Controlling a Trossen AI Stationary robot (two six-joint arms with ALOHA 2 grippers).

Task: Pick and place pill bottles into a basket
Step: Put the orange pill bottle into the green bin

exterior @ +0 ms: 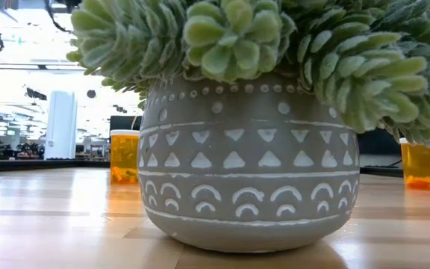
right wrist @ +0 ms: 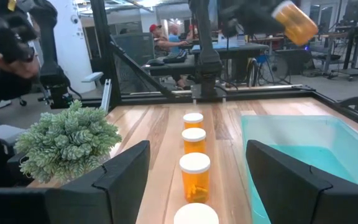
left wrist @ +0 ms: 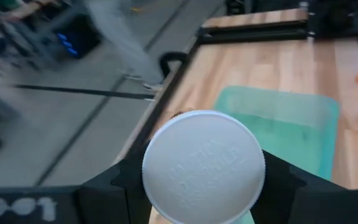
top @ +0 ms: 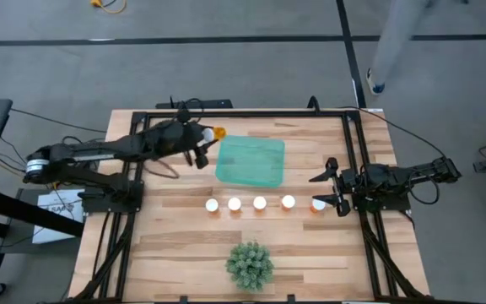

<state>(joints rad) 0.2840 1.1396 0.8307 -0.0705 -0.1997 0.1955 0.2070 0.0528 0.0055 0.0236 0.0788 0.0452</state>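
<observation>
My left gripper is shut on an amber pill bottle held in the air over the far left corner of the teal-green basket. Its white cap fills the left wrist view. Several more white-capped bottles stand upright in a row on the table, nearer than the basket. My right gripper is open at the row's right end. Its fingers are held well above the height of the rightmost bottle, which stands untouched. My left gripper pinches the bottle between its two fingers, one on each side. The cap faces the wrist camera and hides the place of contact. The bottle is lifted clear and lies tilted, its amber base pointing away from the wrist toward the table's right.
A spiky green plant in a patterned grey pot stands near the table's front edge and blocks most of the low view. Black frame rails run along the table's sides. A person stands beyond the far right corner.
</observation>
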